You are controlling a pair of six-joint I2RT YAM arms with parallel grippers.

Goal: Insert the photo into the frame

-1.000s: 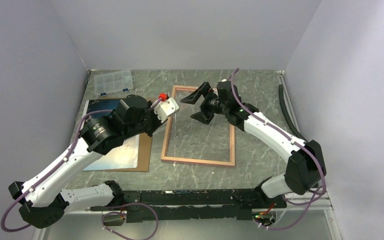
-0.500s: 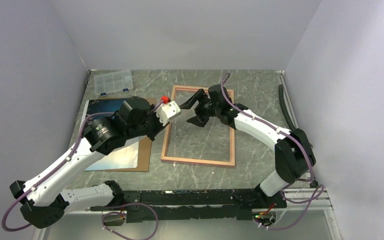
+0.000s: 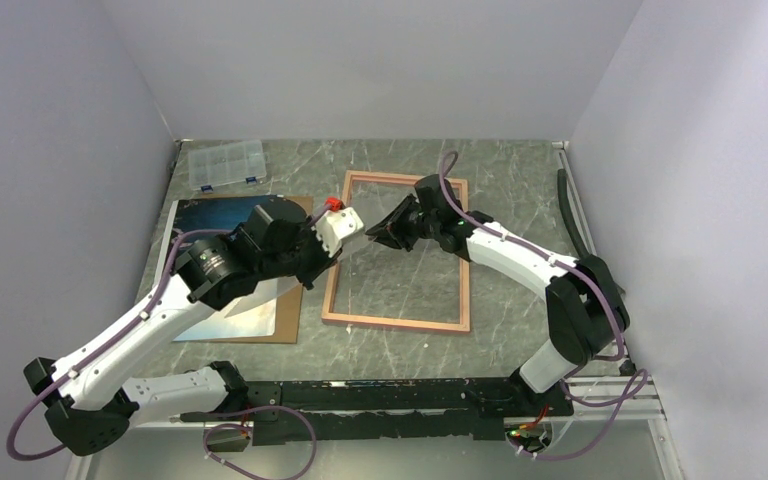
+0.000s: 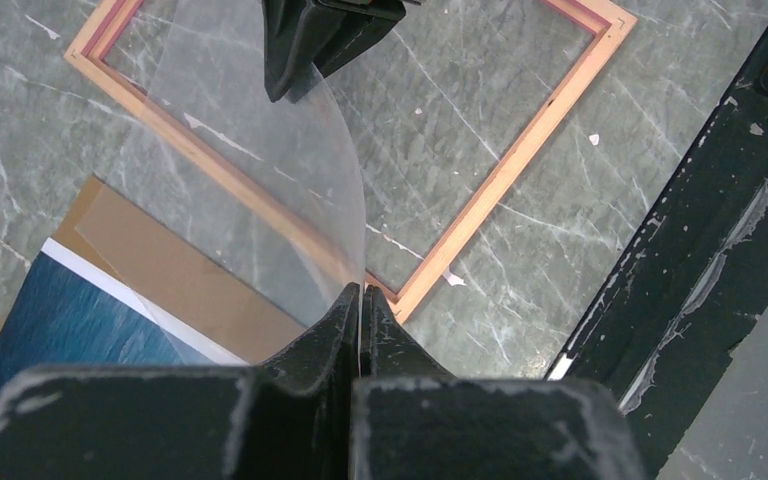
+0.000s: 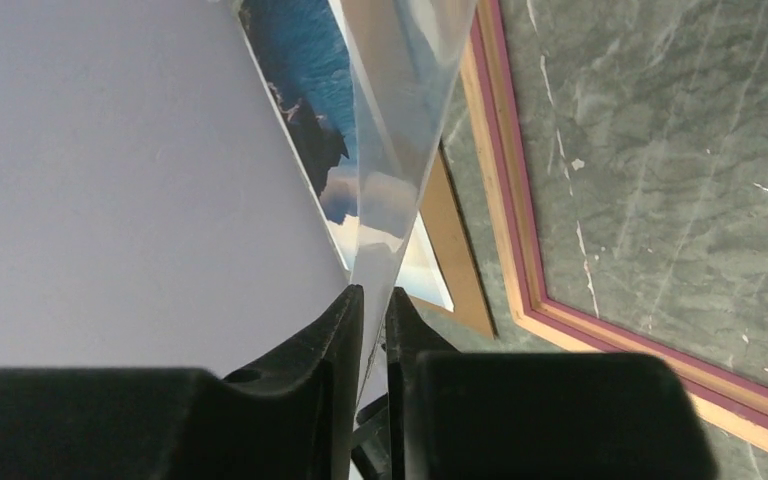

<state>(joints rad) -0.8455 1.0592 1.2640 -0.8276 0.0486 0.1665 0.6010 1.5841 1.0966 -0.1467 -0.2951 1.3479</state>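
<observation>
Left hand clamped on one edge of a clear sheet. Right hand pinches the same edge, so the sheet is bowed between them over the frame, which lies flat on the table. Left of it, the photo lies picture-up on a brown backing board. My read on the photo: light, thin, floppy, glossy, creases easily. Take it by a free corner or edge with a light pinch, and support both ends against sag.

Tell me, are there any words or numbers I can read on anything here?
None: no words, numbers or signs can be read anywhere. The photo shows only sea, cliffs and sky, and the frame, the brown board and the clear box look plain.
</observation>
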